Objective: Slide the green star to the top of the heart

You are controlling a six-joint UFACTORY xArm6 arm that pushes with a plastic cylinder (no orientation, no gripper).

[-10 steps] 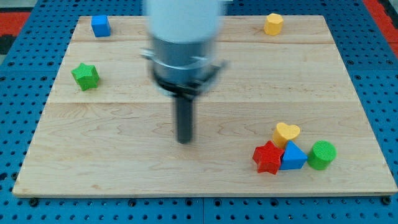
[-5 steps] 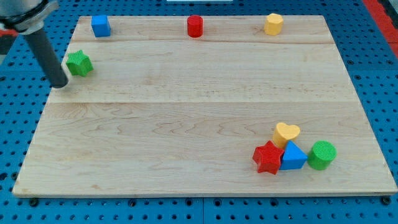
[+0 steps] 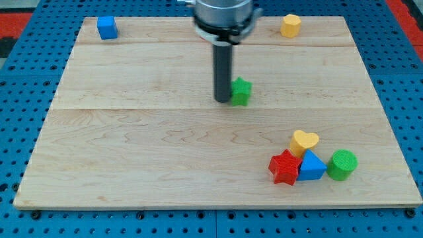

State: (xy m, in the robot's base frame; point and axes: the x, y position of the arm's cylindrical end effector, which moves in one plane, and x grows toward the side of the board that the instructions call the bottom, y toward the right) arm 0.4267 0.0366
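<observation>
The green star (image 3: 241, 91) lies near the middle of the wooden board (image 3: 132, 145). My tip (image 3: 221, 100) touches its left side. The yellow heart (image 3: 304, 141) sits toward the board's lower right, well below and to the right of the star. It touches a red star (image 3: 285, 167) and a blue triangle (image 3: 311, 166).
A green cylinder (image 3: 342, 164) stands right of the blue triangle. A blue cube (image 3: 106, 27) is at the top left and a yellow hexagonal block (image 3: 290, 25) at the top right. The arm's body hides the board's top middle.
The green star has slid from the board's left edge to near the middle. My tip moved right with it, staying on its left. The red cylinder at the top is now hidden.
</observation>
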